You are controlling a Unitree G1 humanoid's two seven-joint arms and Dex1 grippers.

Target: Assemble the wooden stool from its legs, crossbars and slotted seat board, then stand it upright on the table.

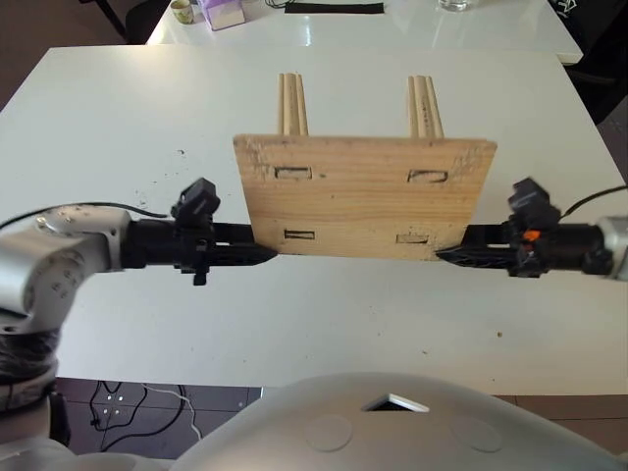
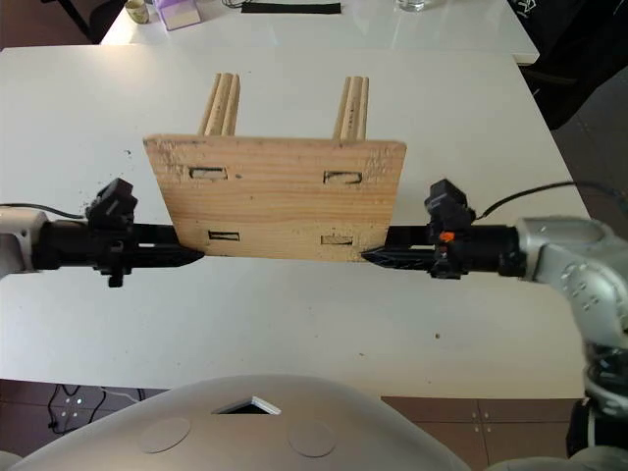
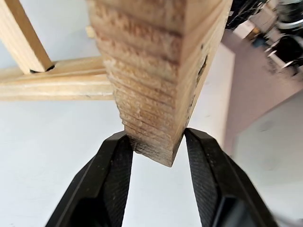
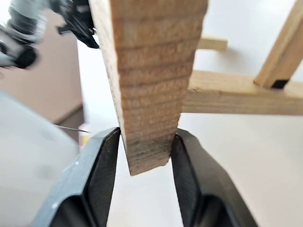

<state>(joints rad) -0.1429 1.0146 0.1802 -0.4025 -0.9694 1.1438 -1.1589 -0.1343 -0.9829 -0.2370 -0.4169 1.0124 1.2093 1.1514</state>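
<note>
Clamping lower corners of seat board [image 1: 365, 196], left pincer [image 1: 267, 255], right pincer [image 1: 442, 255], legs [image 1: 291, 103] seemingly attached behind.

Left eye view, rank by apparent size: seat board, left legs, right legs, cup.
1. seat board
2. left legs and right legs: alike, both partly hidden behind the board
3. cup, though farthest away

The back table [image 1: 471, 29] has a small mug [image 1: 183, 11], a purple box [image 1: 224, 13] right beside it, a flat black strip [image 1: 334, 8] and a clear glass [image 1: 453, 4]. Cables [image 1: 147, 397] are sprawled on the floor [image 1: 98, 432].
</note>
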